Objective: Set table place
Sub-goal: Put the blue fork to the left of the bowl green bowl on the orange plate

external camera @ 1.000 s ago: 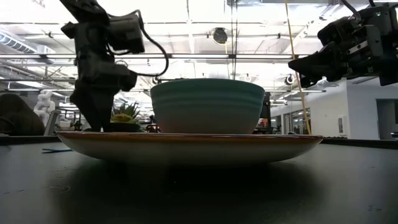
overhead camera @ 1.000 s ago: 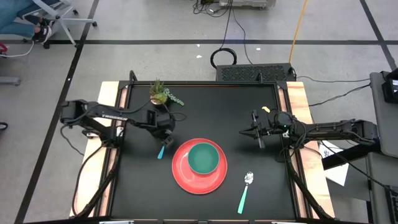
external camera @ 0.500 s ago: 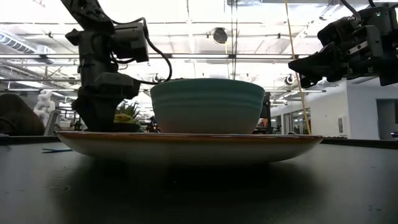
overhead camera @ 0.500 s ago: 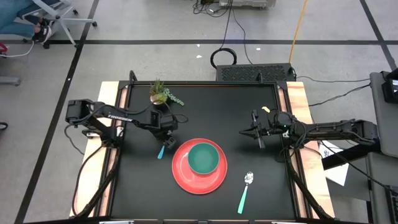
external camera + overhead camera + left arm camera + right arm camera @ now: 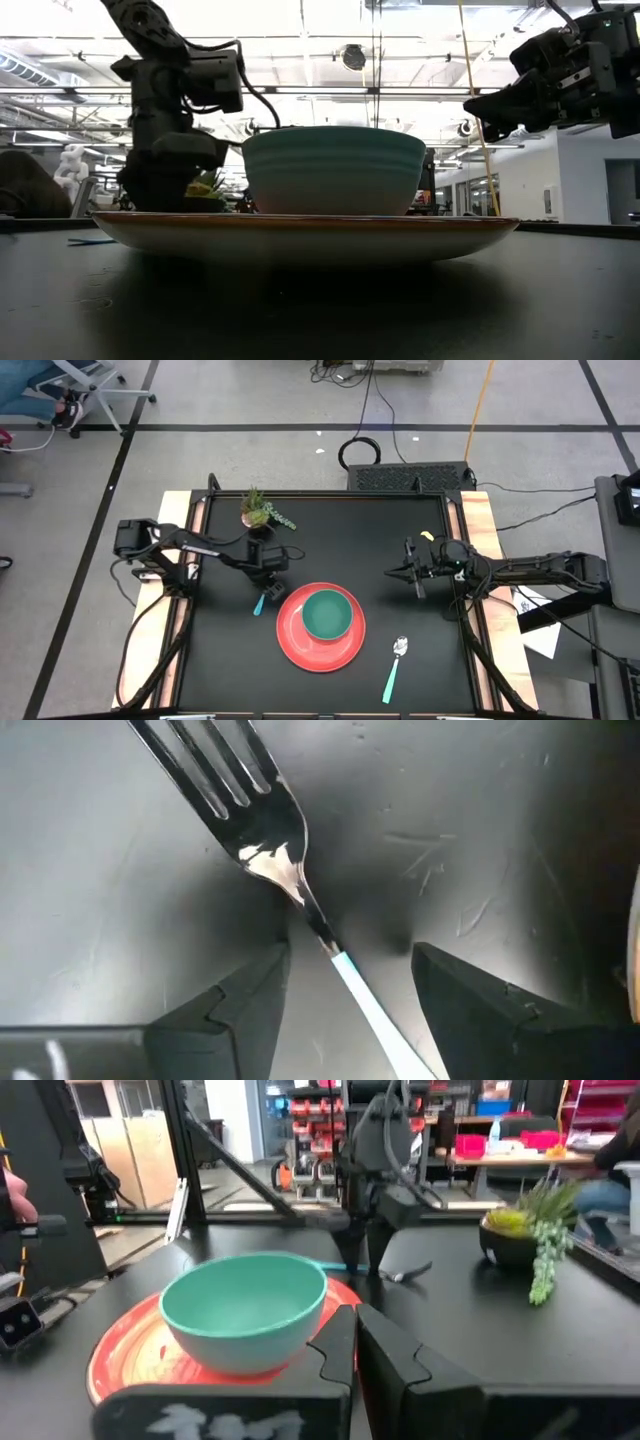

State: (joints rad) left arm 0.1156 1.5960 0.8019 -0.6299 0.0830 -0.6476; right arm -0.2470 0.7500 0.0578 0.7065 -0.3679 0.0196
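A red plate (image 5: 292, 643) lies on the black table (image 5: 350, 530) with a teal bowl (image 5: 327, 613) standing in it. A fork (image 5: 259, 603) with a light-teal handle lies flat on the table just left of the plate. A matching spoon (image 5: 393, 670) lies to the plate's right. My left gripper (image 5: 266, 586) is open and low over the fork. In the left wrist view its fingers (image 5: 240, 995) stand on either side of the fork's neck (image 5: 318, 928) without plainly touching it. My right gripper (image 5: 408, 572) is shut and empty above the table's right half.
A small potted plant (image 5: 258, 512) stands at the table's far left, just behind my left arm. Pale wooden strips (image 5: 478, 530) run along the table's short sides. Bare table top lies between the plate and my right gripper.
My left gripper has come down toward the table over the fork and moved a little toward the plate. The fork, plate, bowl and spoon have stayed where they were.
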